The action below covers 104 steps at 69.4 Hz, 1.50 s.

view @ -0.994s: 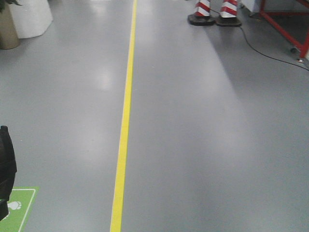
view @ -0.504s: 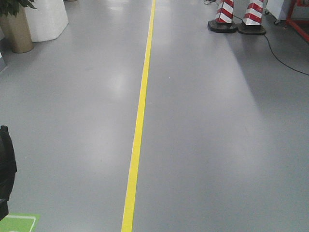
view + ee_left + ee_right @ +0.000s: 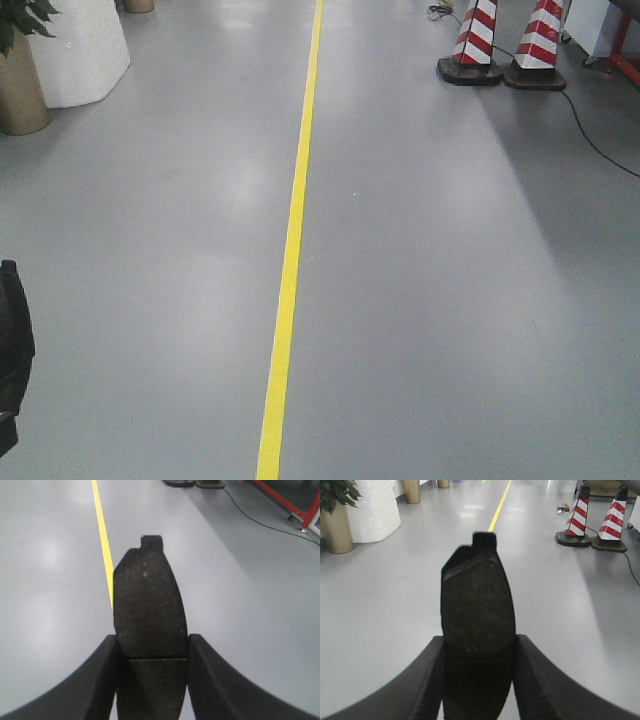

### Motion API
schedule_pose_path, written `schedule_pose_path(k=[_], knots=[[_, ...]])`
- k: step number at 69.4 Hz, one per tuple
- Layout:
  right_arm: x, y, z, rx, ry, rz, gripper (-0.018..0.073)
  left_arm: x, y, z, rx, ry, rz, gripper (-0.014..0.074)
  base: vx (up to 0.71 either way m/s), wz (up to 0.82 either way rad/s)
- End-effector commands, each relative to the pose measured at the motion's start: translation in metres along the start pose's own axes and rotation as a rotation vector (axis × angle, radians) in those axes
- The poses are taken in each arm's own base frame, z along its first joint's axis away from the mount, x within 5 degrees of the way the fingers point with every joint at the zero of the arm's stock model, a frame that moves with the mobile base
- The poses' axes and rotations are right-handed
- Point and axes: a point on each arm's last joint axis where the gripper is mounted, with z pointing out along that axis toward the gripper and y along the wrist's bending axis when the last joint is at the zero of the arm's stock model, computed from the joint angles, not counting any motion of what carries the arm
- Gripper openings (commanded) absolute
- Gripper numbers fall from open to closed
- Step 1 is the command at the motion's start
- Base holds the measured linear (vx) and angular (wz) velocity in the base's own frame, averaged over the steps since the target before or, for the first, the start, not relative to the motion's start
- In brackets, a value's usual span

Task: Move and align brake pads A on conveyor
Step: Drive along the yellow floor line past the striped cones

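— Left pincer [image 3: 152, 637], what's it got?
— It's pinching the left-hand brake pad [image 3: 147, 600]. Jaws are pressed on its two long edges. The pad sticks out toward twelve o'clock, speckled dark face up, with a small tab at the far end. It's hanging over the grey floor [image 3: 240, 580], not resting on anything.
— Any groove?
— A thin line crosses it level with the fingertips.
— And the other arm?
— Same picture! The right pincer [image 3: 480, 639] is clamped on the right-hand brake pad [image 3: 477, 595], tab at twelve, over bare floor too.
— What's ahead of the robot?
— In the front view a yellow floor line [image 3: 290, 250] runs from six up to twelve. There are two red-and-white traffic cones [image 3: 478, 45] at one o'clock. A brass-coloured planter [image 3: 18, 90] and a white pillar [image 3: 85, 50] are up around ten to eleven.
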Motion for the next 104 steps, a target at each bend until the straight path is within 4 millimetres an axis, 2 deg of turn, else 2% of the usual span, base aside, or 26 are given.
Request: schedule_pose_path(k=[1, 104], knots=[[-0.0173, -0.0007, -0.0034, 0.007, -0.123, -0.016, -0.0004, -0.0158, -0.0051, -0.004, 0.048, -0.104, 0.004, -0.0006, 0.68, -0.01], [-0.0172, -0.0008, -0.0034, 0.007, -0.121, -0.016, -0.0004, -0.0157, -0.0051, -0.004, 0.048, -0.103, 0.004, -0.0006, 0.7, -0.04]])
